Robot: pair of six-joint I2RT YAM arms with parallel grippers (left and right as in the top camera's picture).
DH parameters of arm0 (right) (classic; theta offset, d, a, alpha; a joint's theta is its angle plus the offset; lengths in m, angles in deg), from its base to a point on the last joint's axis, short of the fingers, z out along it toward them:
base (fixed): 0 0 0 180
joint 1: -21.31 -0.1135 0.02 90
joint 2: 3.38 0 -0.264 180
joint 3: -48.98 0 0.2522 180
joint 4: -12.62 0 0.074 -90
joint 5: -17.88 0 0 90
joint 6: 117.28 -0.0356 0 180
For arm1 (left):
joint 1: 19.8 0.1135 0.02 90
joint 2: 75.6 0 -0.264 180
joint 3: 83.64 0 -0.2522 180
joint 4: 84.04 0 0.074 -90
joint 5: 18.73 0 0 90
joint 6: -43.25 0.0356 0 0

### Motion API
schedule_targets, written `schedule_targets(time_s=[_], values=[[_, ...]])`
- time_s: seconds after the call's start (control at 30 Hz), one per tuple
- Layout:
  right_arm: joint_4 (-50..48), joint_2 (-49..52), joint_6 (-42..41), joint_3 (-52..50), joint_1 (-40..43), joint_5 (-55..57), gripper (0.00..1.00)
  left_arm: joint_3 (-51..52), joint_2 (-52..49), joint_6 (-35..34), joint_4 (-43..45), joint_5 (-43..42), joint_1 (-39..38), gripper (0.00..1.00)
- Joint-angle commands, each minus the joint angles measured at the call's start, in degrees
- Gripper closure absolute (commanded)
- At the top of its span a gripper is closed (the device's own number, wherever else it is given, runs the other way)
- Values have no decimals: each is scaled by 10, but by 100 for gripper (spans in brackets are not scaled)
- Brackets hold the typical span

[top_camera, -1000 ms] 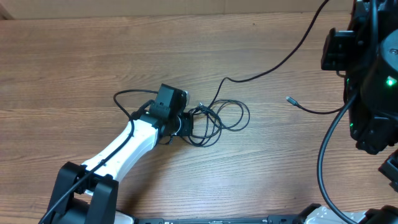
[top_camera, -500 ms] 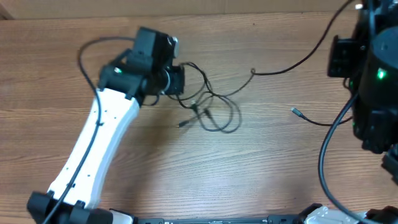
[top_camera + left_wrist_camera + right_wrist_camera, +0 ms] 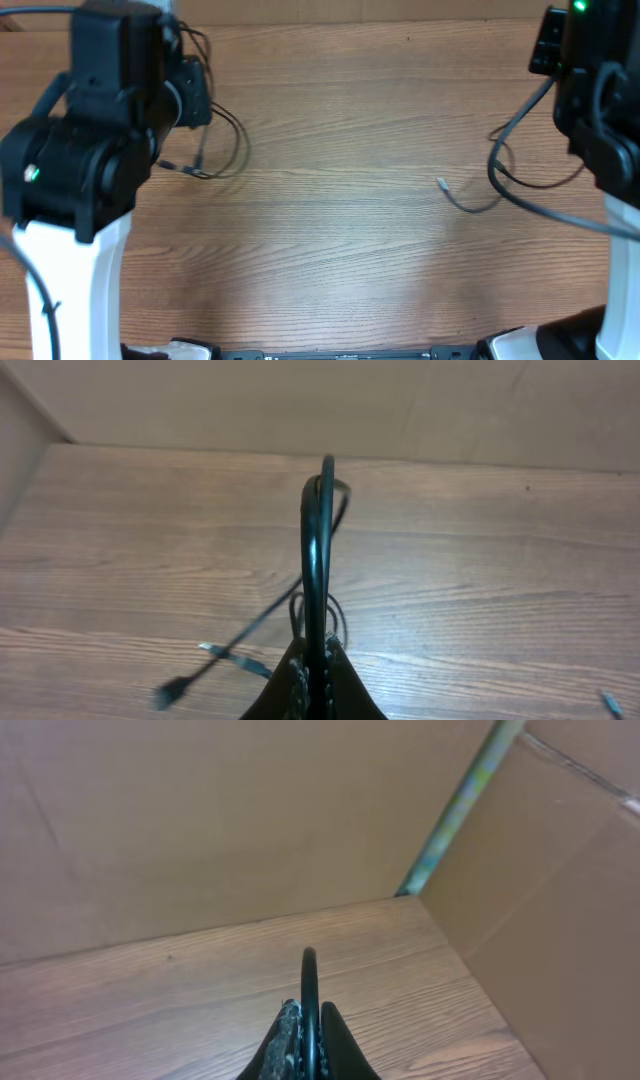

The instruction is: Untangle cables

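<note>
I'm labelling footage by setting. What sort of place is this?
Likely a robot test bench: a wood-grain table fenced by cardboard walls, with the left gripper and right gripper each pinching cables.

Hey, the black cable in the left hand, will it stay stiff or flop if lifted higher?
Probably floppy: the cable curls in loose loops from the left hand. Likely light: a fingertip pinch carries it. Its plug end may swing or drag.
</note>
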Motion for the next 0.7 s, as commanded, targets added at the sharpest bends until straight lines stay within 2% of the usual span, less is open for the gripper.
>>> schedule_targets(time_s=[0.0,0.2,0.43,0.67], values=[[-20,4,-7,9,3,-19,96,-12,12,10,-17,23,1,95],[-104,5,16,9,39,2,96,-11,8,8,-40,-21,0,96],[-206,25,76,9,143,-1,96,-10,0,8,-25,-90,-2,96],[-251,90,78,9,299,-135,96,-8,-21,8,-20,-100,-2,96]])
